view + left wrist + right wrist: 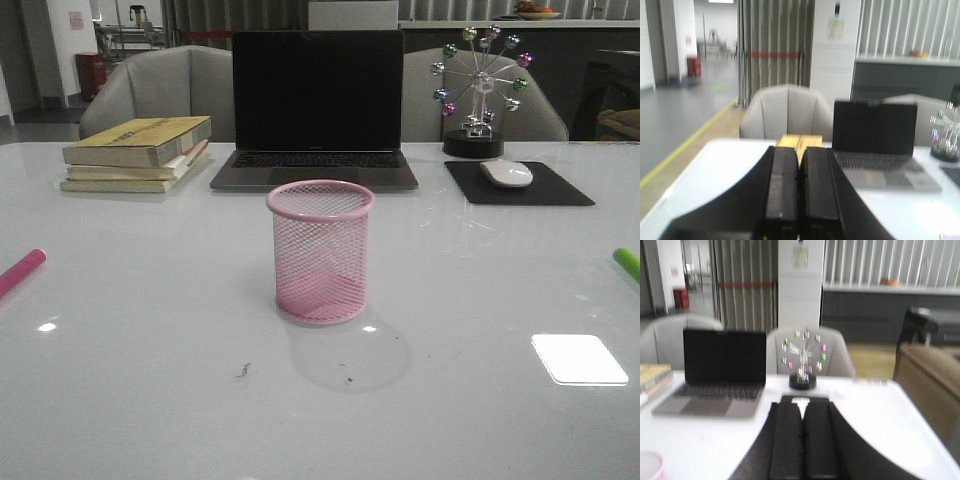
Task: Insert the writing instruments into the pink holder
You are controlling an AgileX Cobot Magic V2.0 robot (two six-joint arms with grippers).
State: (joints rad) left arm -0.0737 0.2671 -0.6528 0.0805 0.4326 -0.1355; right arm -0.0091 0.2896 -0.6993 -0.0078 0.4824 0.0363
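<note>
The pink holder (320, 252), a wire-mesh cup, stands upright in the middle of the white table, empty as far as I can see; its rim (650, 462) peeks into a corner of the right wrist view. The magenta pink marker (20, 270) lies at the table's left edge, partly cut off. The lime green marker (627, 263) lies at the right edge, also cut off. Neither arm shows in the front view. My left gripper (799, 152) is shut with nothing between its fingers, raised above the table. My right gripper (803, 407) is likewise shut and empty.
Behind the holder sits an open laptop with a dark screen (316, 110). A stack of yellow books (138, 152) lies at the back left. A mouse (507, 173) on a black pad (520, 185) and a ferris-wheel ornament (480, 90) stand at the back right. Grey chairs stand beyond the table.
</note>
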